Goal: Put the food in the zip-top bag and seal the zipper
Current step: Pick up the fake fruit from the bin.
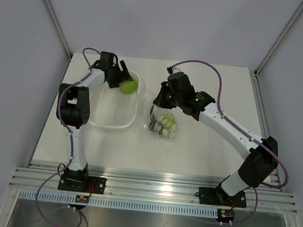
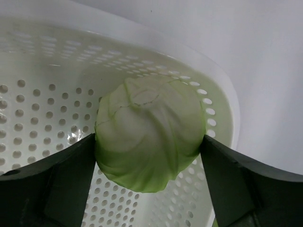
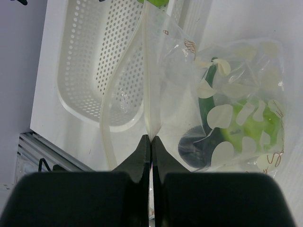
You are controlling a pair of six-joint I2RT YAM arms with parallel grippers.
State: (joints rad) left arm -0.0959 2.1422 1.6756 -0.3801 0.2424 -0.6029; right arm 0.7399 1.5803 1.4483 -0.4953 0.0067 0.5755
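At left, white perforated tray, rim close beside the bag's mouth. In its far right corner, pale green cabbage clamped between the fingers of the left gripper. Further right, zip-top bag held up by its top edge, mouth gaping toward the tray. Pinched narrow on one strip of the zipper: right gripper. Inside the bag: green chili pepper, small dark piece, another green fruit.

plain white table, pale greyish walls, slanted aluminium corner posts; ribbed metal rail along the near edge, soft even light
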